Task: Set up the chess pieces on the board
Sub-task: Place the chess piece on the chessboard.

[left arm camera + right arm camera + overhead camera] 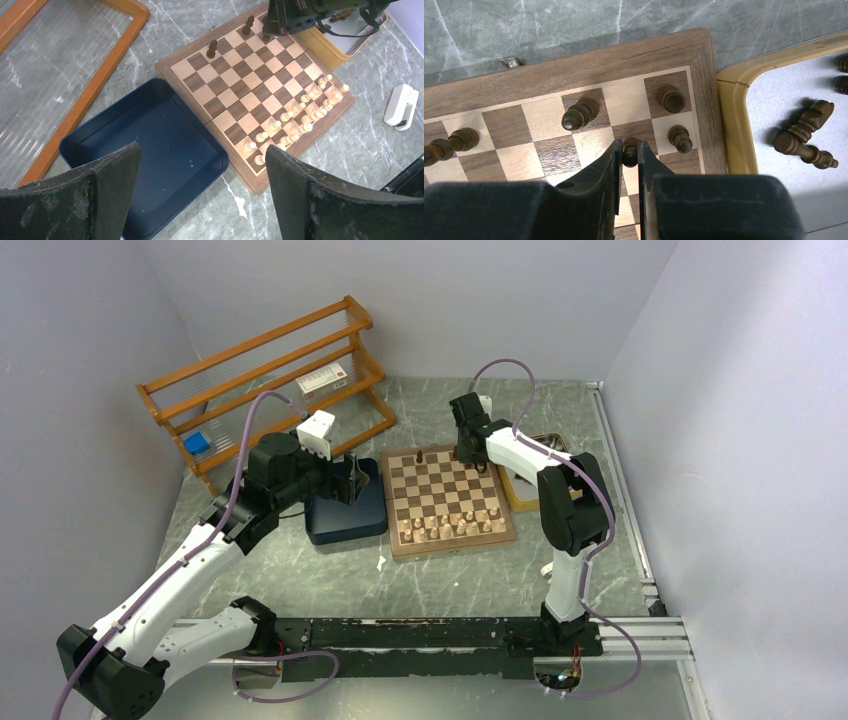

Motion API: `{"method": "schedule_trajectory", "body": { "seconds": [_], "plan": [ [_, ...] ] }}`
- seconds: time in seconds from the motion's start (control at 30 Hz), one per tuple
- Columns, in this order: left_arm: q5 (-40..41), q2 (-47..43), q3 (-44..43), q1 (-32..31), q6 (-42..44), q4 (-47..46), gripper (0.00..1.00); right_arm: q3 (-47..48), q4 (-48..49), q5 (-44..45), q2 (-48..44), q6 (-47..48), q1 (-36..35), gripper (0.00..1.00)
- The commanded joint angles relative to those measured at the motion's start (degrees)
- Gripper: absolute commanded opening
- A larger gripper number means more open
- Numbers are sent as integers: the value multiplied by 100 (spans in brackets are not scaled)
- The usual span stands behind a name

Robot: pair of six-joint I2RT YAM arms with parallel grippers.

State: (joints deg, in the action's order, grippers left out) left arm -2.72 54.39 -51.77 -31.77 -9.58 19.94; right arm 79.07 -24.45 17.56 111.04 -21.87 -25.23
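One dark pawn (630, 150) is pinched in the right gripper (629, 161), jaws narrow, near the board's (574, 70) far right corner. Its base is hidden by the fingers. Other dark pieces (673, 98) stand beside it, and more lie in the yellow tray (733, 115). The left gripper (202, 150) gapes wide over the blue tray (150, 145).

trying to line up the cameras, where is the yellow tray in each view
top external: yellow tray just right of the board, partly behind the right arm
left wrist: top right, past the board's far corner
right wrist: right side, dark pieces lying in it
shared landmark: the board corner next to the tray, where the right fingers pinch a dark piece
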Motion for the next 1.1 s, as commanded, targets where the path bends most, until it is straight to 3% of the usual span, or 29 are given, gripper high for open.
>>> {"method": "schedule_trajectory", "body": {
  "seconds": [0.0, 1.07],
  "plan": [
    [-18, -70, 62, -42, 84, -105, 98, -27, 56, 98, 100, -54, 18, 15],
    [-68, -48, 57, -49, 72, -138, 98, 495, -423, 202, -408, 80, 40, 32]
  ]
}}
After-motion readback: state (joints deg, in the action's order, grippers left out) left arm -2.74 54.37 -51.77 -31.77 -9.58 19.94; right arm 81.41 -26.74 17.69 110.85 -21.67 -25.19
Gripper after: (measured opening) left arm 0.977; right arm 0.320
